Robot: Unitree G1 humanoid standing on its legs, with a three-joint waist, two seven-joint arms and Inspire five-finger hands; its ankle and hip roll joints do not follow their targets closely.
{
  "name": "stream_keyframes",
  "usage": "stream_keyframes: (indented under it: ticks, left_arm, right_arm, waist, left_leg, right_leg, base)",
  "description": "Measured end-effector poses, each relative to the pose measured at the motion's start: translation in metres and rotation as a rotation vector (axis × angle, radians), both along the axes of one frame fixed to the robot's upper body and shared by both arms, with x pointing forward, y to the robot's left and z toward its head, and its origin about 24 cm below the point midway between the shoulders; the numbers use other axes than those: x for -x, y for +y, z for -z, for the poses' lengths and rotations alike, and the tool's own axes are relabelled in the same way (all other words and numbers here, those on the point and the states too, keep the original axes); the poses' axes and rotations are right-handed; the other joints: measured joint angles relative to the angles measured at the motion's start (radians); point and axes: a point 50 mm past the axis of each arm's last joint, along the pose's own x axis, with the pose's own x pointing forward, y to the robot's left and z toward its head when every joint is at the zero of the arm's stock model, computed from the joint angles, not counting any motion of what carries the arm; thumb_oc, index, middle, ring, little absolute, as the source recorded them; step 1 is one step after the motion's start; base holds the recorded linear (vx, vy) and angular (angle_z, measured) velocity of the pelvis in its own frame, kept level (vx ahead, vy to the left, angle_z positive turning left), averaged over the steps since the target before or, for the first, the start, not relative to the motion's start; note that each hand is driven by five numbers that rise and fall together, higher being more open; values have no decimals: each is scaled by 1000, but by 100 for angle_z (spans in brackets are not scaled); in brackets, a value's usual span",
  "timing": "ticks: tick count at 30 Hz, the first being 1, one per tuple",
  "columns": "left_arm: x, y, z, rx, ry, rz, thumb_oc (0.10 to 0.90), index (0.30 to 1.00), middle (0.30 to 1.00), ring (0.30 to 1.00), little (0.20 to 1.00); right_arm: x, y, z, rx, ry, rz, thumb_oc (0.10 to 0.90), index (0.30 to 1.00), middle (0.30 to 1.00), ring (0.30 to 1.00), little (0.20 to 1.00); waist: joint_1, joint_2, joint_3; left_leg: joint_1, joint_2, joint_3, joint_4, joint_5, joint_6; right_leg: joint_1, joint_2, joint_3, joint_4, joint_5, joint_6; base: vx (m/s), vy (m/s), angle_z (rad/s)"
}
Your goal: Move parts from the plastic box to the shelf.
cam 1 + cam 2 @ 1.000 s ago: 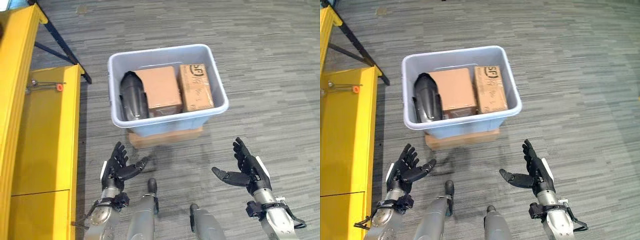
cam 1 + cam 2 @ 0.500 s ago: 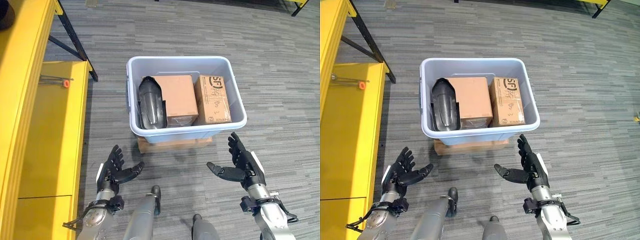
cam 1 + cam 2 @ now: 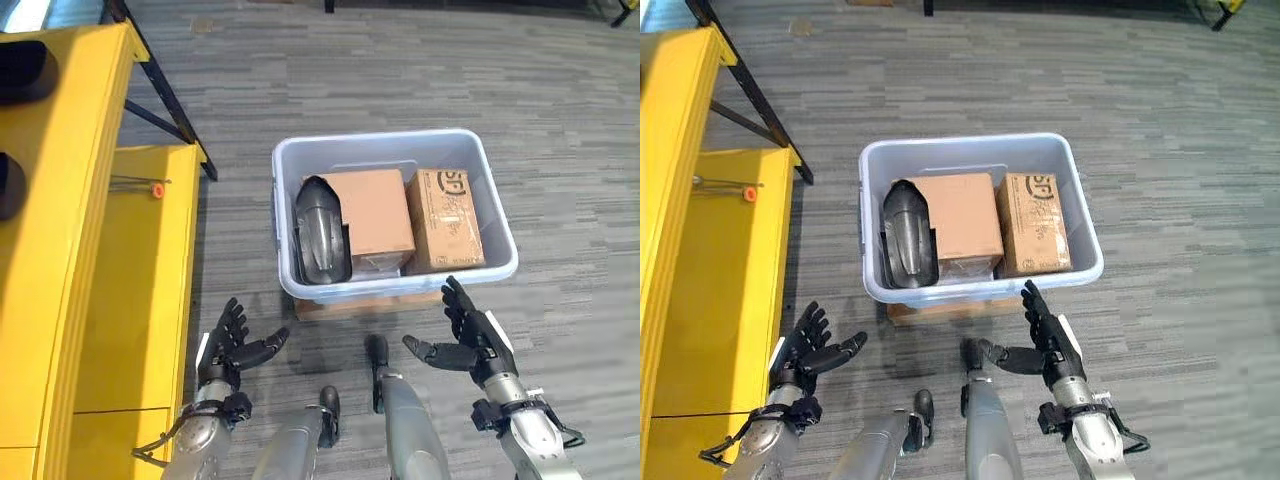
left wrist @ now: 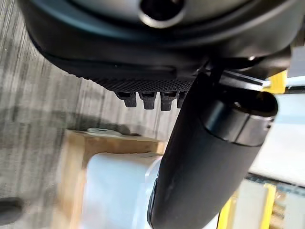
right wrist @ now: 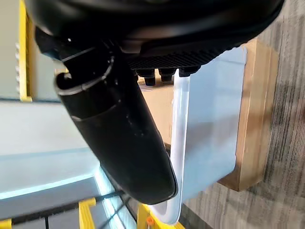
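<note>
A pale plastic box stands on a low wooden block on the grey carpet floor, packed with three parts: a black moulded part at the left, a plain brown carton in the middle and a printed brown carton at the right, the three lying side by side and touching or nearly so. The yellow shelf runs along the left of the scene, well apart from the box across a strip of bare floor. The robot's left hand hovers well above the floor, short of the box's near left corner, its fingers spread and holding nothing; the right hand hangs just before the near right rim, likewise spread wide and empty, thumb pointing inward. All the parts lie beyond both hands, inside the walls, so any reach has to go over the near rim and down. The cartons look stiff and flat-sided, probably light to moderate in weight, and would likely be best taken by pressing a palm against each of two opposite sides, though they sit tightly and leave little room for fingers between them. The black part appears rigid, smooth and curved, so it may slip; its upper end, which stands clear by the left wall, seems the most reachable place to take hold.
</note>
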Motion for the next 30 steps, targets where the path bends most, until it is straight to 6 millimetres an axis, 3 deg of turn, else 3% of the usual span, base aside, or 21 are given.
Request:
stream_keyframes:
  ticks: [4, 9, 15, 25, 28, 30]
  left_arm:
    - [0, -2, -1, 3, -5, 8, 900, 1000, 1000, 1000, 1000]
    - [2, -4, -2, 7, -8, 18, 900, 1000, 1000, 1000, 1000]
    - [-2, -8, -13, 14, -61, 50, 900, 1000, 1000, 1000, 1000]
    - [-4, -11, -14, 20, -66, 55, 900, 1000, 1000, 1000, 1000]
    - [-4, -19, -12, 52, -67, 59, 900, 1000, 1000, 1000, 1000]
    - [0, -21, -9, 62, -56, 57, 900, 1000, 1000, 1000, 1000]
  right_arm:
    - [-3, -2, -4, 14, -16, -8, 900, 1000, 1000, 1000, 1000]
    - [-7, -4, -8, 22, -34, -8, 900, 1000, 1000, 1000, 1000]
    - [-8, -8, -10, 31, -39, 5, 900, 1000, 1000, 1000, 1000]
    - [-8, -10, -11, 38, -44, 7, 900, 1000, 1000, 1000, 1000]
    - [-1, -12, -7, 45, -17, 13, 900, 1000, 1000, 1000, 1000]
    - [-1, -13, -7, 55, -13, 5, 900, 1000, 1000, 1000, 1000]
  waist:
    - [0, 4, 0]
    - [-10, 6, -1]
    - [-23, 10, -1]
    - [-30, 51, -4]
    - [-36, 71, -13]
    - [-17, 84, -20]
  left_leg:
    - [4, 27, -14, 9, -32, -36]
    - [25, 94, -18, -38, -42, -66]
    - [33, 128, -29, -60, -46, -73]
    - [38, 148, -45, -96, -31, -102]
    - [71, 153, -73, -124, -11, -142]
    - [63, 168, -78, -101, 14, -161]
  right_leg:
    - [3, 19, -30, 18, 60, 4]
    - [-1, 79, -52, 29, 32, -35]
    - [-6, 108, -74, 36, 16, -57]
    - [-4, 116, -97, 49, 6, -64]
    - [4, 105, -88, 115, -60, -106]
    - [13, 120, -108, 113, -78, -125]
  base:
    - [28, -142, 19]
    - [33, -92, -5]
    - [20, -46, 1]
    - [25, -39, 7]
    - [11, -131, 54]
    - [-49, -151, 35]
